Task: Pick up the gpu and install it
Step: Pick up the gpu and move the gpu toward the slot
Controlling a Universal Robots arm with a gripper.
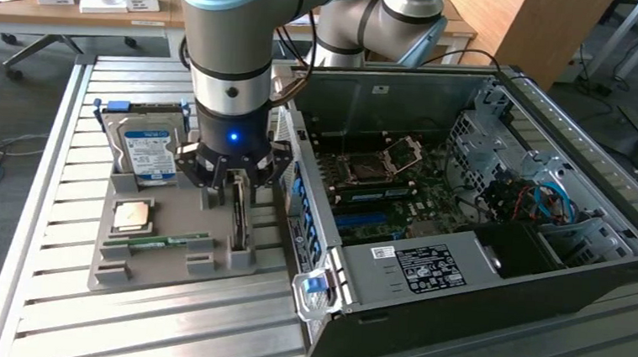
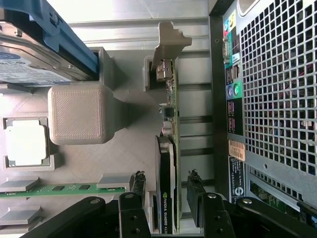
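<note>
Slatted table (image 1: 174, 324), end effector (image 2: 166, 174) straddling upright gpu (image 2: 169, 124)

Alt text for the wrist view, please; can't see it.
The open gripper straddles the gpu, a finger on each side with gaps showing; the card stands on edge in the gray tray. The perforated panel of the computer case is beside it, and a hard drive and memory stick sit elsewhere in the tray.
</note>
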